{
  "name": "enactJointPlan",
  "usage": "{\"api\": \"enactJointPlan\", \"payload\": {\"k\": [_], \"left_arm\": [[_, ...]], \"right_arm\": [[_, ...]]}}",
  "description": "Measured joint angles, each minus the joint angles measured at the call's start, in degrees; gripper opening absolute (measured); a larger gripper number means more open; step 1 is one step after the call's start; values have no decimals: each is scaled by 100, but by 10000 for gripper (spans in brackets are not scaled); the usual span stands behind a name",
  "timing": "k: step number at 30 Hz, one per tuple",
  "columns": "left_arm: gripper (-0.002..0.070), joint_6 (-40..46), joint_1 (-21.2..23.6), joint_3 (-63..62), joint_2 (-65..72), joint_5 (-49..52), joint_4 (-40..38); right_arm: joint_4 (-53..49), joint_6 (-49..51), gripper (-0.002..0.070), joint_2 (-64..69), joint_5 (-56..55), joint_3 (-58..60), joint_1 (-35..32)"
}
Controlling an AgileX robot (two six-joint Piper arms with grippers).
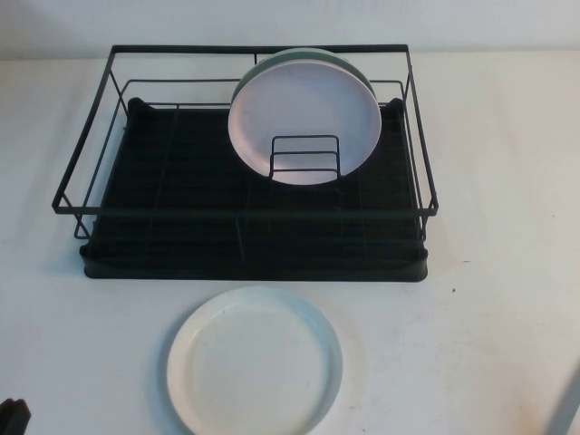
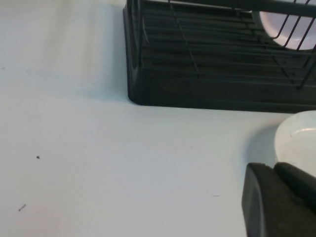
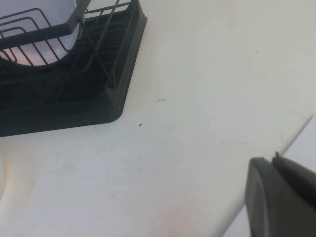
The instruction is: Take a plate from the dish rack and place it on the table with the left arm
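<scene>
The white plate [image 1: 255, 361] lies flat on the table [image 1: 489, 317], just in front of the black dish rack [image 1: 245, 210]. Its edge also shows in the left wrist view [image 2: 298, 140]. My left gripper [image 1: 14, 417] sits at the near left corner of the table, left of the plate and clear of it. In its own wrist view the left gripper [image 2: 274, 168] is shut and empty. My right gripper [image 3: 274, 160] is shut and empty, low over the near right edge of the table.
A pale pink plate [image 1: 304, 113] stands upright in the small wire holder [image 1: 305, 154] inside the rack, with a green plate [image 1: 353, 65] behind it. The rack's near corners show in both wrist views [image 2: 148, 94] [image 3: 113, 111].
</scene>
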Motion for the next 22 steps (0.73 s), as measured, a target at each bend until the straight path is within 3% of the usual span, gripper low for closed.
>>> {"api": "enactJointPlan", "payload": {"k": [22], "left_arm": [[-1,25,14,0,0,45,0]], "right_arm": [[0,0,-20,0,0,0,0]]}}
